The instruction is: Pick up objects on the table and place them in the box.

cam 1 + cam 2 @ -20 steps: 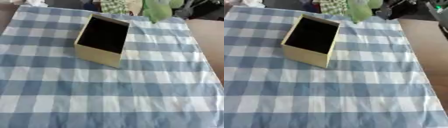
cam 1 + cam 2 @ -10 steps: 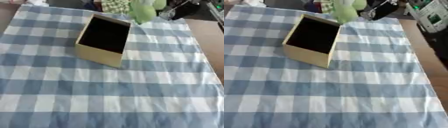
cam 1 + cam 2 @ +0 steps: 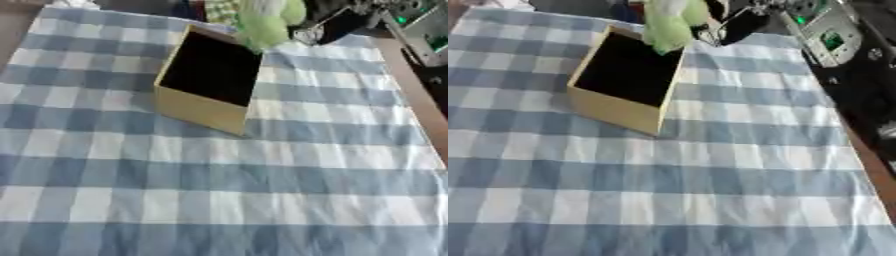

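Observation:
An open cardboard box [image 3: 210, 80] with a dark inside stands on the blue checked tablecloth [image 3: 219, 190], in the far half of the table. A pale green soft thing [image 3: 267, 22] hangs in the air over the box's far right corner. My right hand [image 3: 339, 26], black and blurred, comes in from the upper right and holds the green thing from its right side. The fingers themselves are hard to make out. My left hand shows in neither view.
The grey part with a green light [image 3: 824, 35] at the upper right is my right arm. The brown table edge [image 3: 418, 107] runs down the right side. A green-and-white checked item [image 3: 223, 9] and a white thing [image 3: 74, 4] lie at the far edge.
The green thing has moved left with my right hand, from beyond the box's right side to over the box's far right corner. The box has stayed put.

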